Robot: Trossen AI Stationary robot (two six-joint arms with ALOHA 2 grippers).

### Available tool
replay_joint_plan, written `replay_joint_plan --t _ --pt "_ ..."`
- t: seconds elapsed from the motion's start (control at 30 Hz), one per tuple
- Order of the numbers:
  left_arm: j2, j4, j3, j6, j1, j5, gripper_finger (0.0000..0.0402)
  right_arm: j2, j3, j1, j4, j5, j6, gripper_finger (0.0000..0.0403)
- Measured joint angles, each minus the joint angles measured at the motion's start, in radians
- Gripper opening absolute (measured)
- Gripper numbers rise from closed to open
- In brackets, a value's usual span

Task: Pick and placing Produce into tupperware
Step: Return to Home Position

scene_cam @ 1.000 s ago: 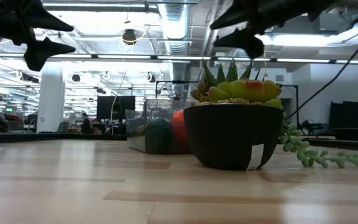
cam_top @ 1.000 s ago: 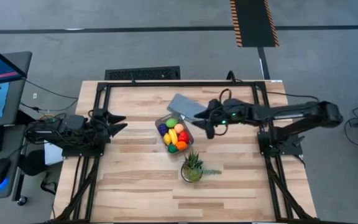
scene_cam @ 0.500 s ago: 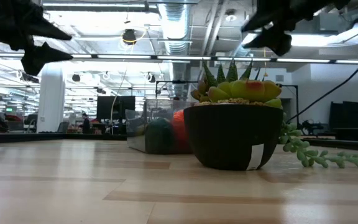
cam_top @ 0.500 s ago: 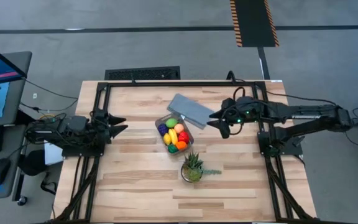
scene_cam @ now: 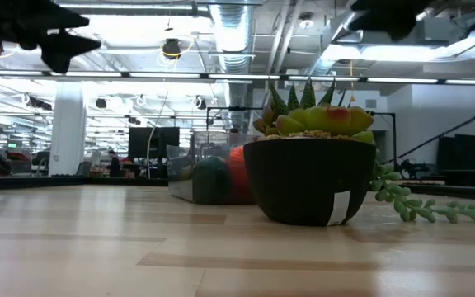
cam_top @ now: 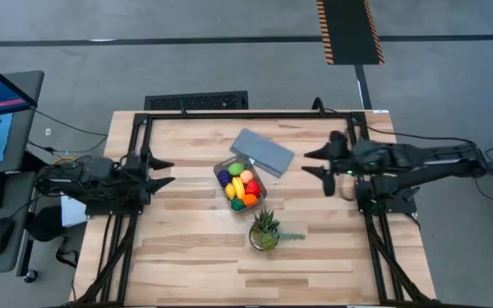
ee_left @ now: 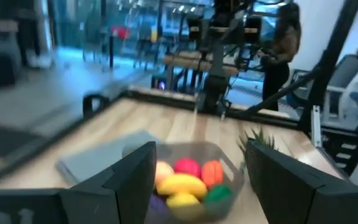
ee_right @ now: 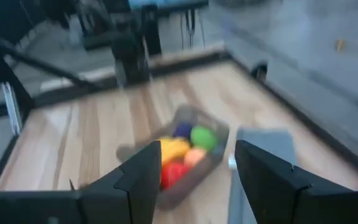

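Every piece of produce (cam_top: 240, 186) in view lay in the tupperware (cam_top: 218, 168) at mid-table, so packing looked done, while the left gripper (cam_top: 168, 171) and right gripper (cam_top: 308, 162) hung spread and empty at either side.

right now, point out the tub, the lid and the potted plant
tub (cam_top: 222, 165), high view, a bare corner of its rim
lid (cam_top: 263, 152), high view, middle of its flat top
potted plant (cam_top: 264, 229), high view, centre of its leaves
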Motion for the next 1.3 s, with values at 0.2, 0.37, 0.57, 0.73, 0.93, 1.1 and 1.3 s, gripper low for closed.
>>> replay_joint_plan --t 0.2,0.37,0.57,0.73,0.93,1.1,1.3 --pt "0.0 0.044 0.0 0.138 0.0 -0.008 0.0234 -0.226 -0.157 0.065 0.194 0.03 -0.064 0.0231" --pt "0.0 0.088 0.0 0.226 0.0 0.036 0.0234 -0.388 -0.304 0.113 0.287 0.023 -0.044 0.0231" --pt "-0.002 0.108 0.0 0.297 0.0 0.066 0.0234 -0.479 -0.414 0.147 0.366 0.039 -0.05 0.0231" --pt "-0.003 0.121 0.0 0.334 0.0 0.082 0.0234 -0.531 -0.463 0.145 0.406 0.049 -0.064 0.023" --pt "-0.003 0.124 0.0 0.336 0.0 0.108 0.0234 -0.568 -0.471 0.145 0.426 0.05 -0.096 0.0231" --pt "-0.003 0.375 -0.121 0.373 0.0 0.099 0.0234 -0.57 -0.471 0.145 0.433 0.05 -0.101 0.023" --pt "0.002 0.654 -0.274 0.358 0.0 0.107 0.0234 -0.569 -0.471 0.165 0.482 0.048 -0.098 0.023"
